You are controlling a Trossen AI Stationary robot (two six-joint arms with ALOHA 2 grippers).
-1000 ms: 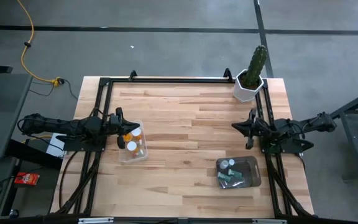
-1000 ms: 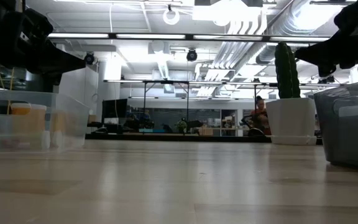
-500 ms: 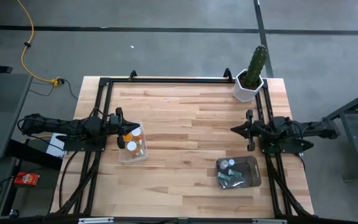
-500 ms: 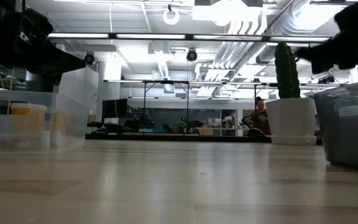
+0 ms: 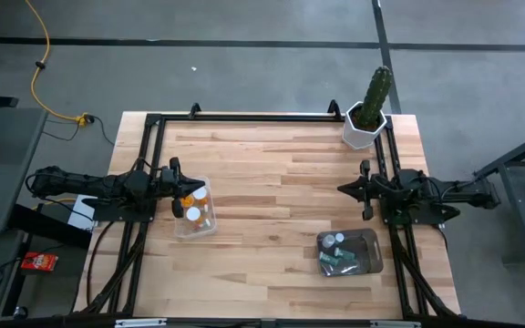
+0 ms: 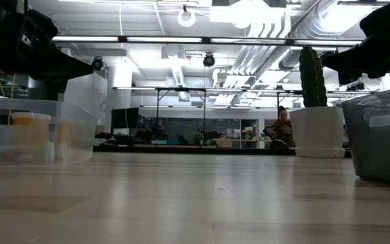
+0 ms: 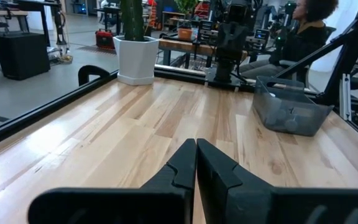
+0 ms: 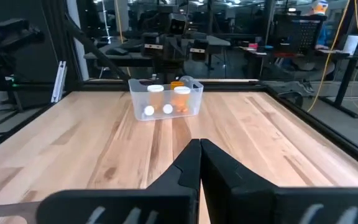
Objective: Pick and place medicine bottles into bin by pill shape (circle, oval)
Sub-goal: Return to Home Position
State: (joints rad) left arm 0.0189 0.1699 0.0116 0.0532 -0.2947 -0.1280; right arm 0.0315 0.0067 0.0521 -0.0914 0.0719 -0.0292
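Orange medicine bottle (image 8: 181, 94) stands cap-up in the clear bin (image 8: 196, 104), while left gripper (image 7: 196, 144) and right gripper (image 8: 199, 144) sit pressed together.

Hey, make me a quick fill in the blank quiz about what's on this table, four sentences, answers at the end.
1. The clear bin, with orange bottles inside, sits by the ____ arm.
2. The cactus stands in a ____ pot.
3. The fingers of the left gripper and the right gripper are ____.
4. The dark bin lies nearer the ____ arm.
Missing words: left; white; shut; right.
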